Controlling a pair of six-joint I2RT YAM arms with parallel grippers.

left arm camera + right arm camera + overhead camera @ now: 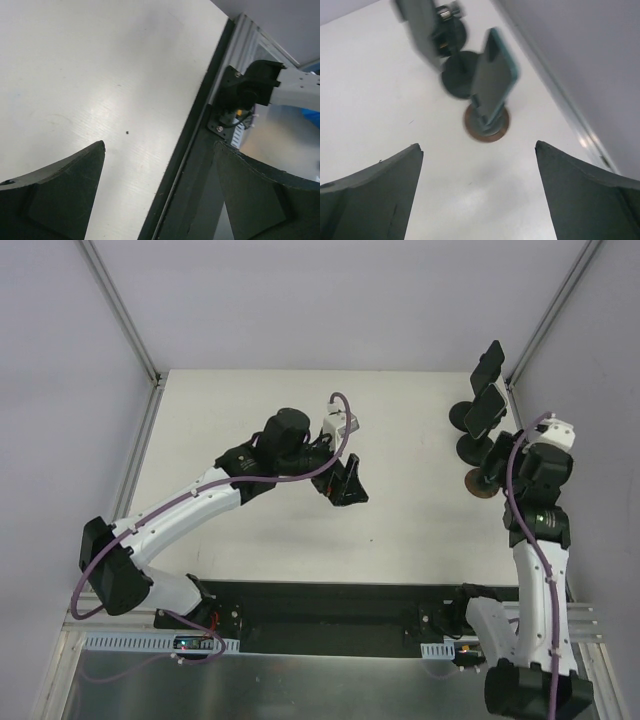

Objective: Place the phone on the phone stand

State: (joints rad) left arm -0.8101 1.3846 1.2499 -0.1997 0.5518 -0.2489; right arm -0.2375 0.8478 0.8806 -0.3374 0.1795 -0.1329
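Your left gripper [348,485] hangs wide open and empty above the table [250,400]. Your right gripper [479,150] gapes wide too, gripping nothing. Just beyond its fingers, the phone [495,80] leans on the brown-based phone stand [486,129] near the table's right edge. Two black stands [456,80] sit behind.

table [75,60]: smooth, faint sheen | phone stand [476,131]: coppery matt base
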